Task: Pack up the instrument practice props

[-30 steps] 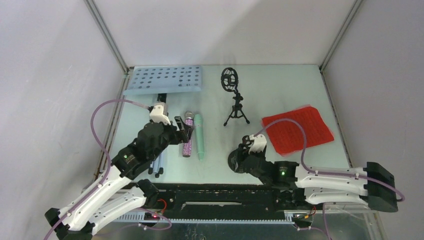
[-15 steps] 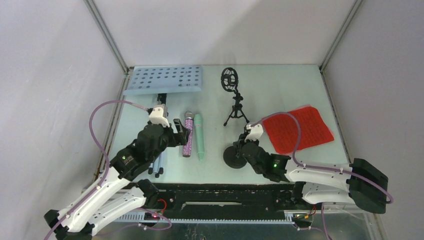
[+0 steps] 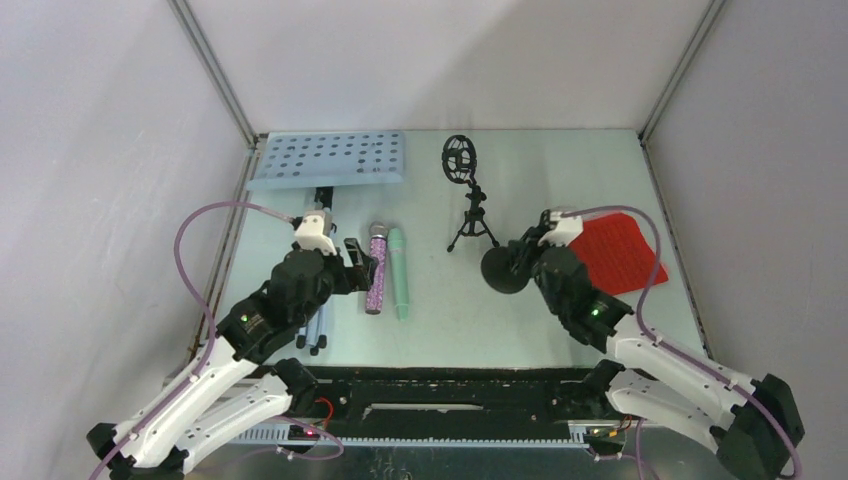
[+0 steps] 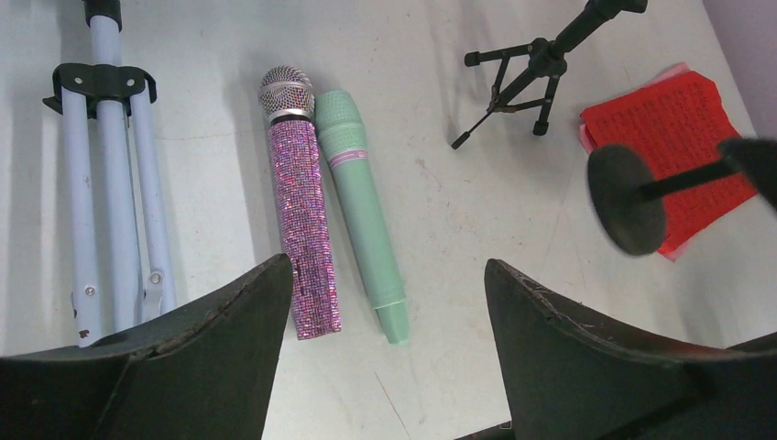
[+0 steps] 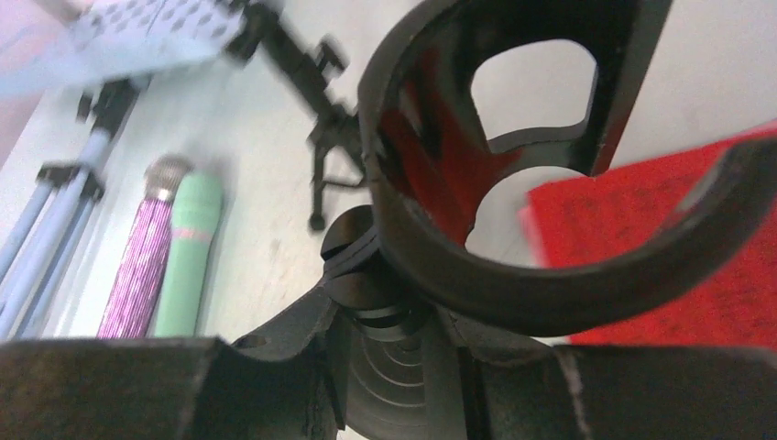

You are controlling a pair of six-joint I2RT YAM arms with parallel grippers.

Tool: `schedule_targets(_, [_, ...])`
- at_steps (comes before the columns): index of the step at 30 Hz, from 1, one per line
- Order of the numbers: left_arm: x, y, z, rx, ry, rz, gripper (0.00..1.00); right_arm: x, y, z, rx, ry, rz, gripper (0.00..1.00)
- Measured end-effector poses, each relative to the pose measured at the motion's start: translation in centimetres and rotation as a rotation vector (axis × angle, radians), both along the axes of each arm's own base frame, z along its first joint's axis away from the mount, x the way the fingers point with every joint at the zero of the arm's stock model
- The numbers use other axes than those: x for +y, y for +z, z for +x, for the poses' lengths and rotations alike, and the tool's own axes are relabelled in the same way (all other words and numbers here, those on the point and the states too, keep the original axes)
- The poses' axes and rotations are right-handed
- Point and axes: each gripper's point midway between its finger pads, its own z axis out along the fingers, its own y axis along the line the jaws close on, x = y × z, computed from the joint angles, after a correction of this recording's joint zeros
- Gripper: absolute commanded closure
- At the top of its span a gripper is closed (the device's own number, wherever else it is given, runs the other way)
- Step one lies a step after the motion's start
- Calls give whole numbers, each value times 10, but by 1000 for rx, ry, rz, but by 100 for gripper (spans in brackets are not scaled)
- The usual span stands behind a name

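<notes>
1. The left hand [image 4: 385, 275] hangs wide open and empty above two microphones.
2. The glittery purple microphone [image 4: 298, 202] and the mint microphone [image 4: 362, 211] lie side by side on the desk [image 3: 570, 170], touching, heads toward the far edge.
3. The blue-grey tripod [image 4: 110, 183] lies folded just left of the microphones, partly under the left arm.
4. The right hand [image 3: 528, 262] is closed on the stem of the round-base mic mount [image 3: 503, 268]. The mount's disc base hangs about level, and its clip ring fills the right wrist view.
5. The tripod mic mount [image 3: 474, 215] stands upright at mid-desk, near the held mount but apart from it.
6. The red and pink score sheets [image 4: 678, 119] lie flat on the right, partly hidden by the right arm.
7. The pale blue perforated music rest [image 3: 330, 160] lies in the far left corner.
</notes>
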Motion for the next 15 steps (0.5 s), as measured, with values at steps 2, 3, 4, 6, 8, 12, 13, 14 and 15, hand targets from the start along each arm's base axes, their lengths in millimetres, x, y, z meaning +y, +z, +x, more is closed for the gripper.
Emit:
schedule_targets(2, [0,0,0,-1,0,0,17,-19,15,15,-25,-58,0,100])
schedule_targets(3, [0,1,0,-2,0,-1,17,-27,21,22,-31,-79,1,100])
schedule_targets(4, [0,1,0,-3,-1,-1,17,-35,27,31,-35,-100,1,100])
schedule_targets(6, [1,1,-1,-5,-1,-1,16,-48,33,49,-30,-131,1,100])
schedule_targets(8, [2,3,-2,-12,-3,-2,17,-57,34,69,-17,-146,-5,100])
schedule_targets(12, [3,7,-3,-27,-5,-14,17,-62,23,104,18,-138,-50,100])
schedule_targets(13, [3,8,-4,-29,-5,-16,16,-60,20,113,27,-127,-64,100])
schedule_targets(14, [4,8,-4,-30,-5,-16,17,-57,16,121,35,-115,-75,100])
schedule_targets(15, [4,9,-4,-32,-5,-18,17,-55,13,130,42,-101,-84,100])
